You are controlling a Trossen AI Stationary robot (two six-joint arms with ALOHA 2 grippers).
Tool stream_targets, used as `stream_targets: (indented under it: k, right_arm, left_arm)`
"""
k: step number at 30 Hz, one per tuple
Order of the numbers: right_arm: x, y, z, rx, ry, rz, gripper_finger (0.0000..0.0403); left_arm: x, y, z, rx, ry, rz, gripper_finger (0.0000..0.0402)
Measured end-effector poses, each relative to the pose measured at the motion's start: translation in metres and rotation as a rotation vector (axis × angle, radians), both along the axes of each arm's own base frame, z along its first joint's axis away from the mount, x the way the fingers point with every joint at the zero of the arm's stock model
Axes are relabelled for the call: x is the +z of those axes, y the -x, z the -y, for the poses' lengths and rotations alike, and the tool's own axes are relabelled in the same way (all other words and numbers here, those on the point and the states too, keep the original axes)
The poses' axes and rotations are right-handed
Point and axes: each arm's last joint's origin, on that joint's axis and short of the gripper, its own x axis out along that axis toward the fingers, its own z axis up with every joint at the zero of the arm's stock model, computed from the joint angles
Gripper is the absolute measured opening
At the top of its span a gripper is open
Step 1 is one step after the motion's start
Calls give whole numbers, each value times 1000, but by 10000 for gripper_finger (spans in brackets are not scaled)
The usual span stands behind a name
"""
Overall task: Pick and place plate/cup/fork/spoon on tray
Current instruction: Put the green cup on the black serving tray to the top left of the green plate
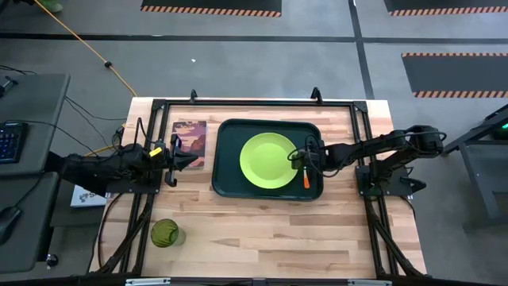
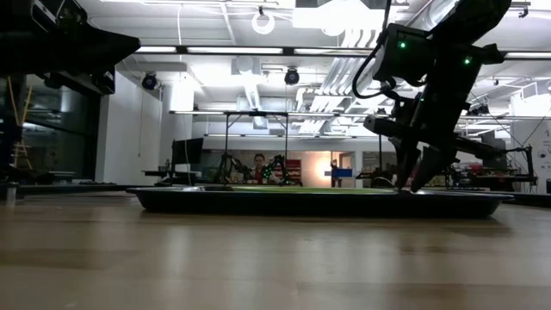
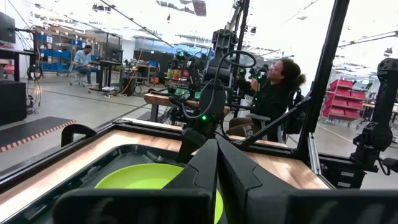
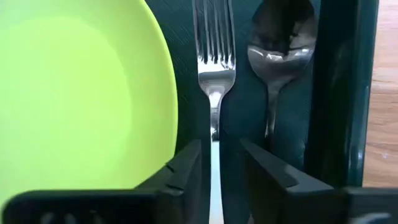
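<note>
The right gripper held its jaws narrowly parted astride the orange-handled metal fork, already lying in the dark-green rectangular tray beside the all-metal spoon; a straight vertical lift was advisable.

One plate, cup, fork, spoon

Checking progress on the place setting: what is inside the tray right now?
Inside the tray: the plate, and beside it the fork and spoon, lying side by side. The right gripper straddles the fork's handle, covering part of it. The cup stands outside on the table.
</note>
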Motion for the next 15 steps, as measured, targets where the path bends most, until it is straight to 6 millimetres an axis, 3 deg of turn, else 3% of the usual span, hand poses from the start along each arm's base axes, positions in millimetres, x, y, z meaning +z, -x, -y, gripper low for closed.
stream_targets:
  k: [6, 15]
  right_arm:
    - [0, 0, 0, -5, 11, 1, 137]
    - [0, 0, 1, 53, 54, -28, 145]
  left_arm:
    - [0, 0, 0, 0, 0, 0, 3]
    - [0, 0, 0, 0, 0, 0, 3]
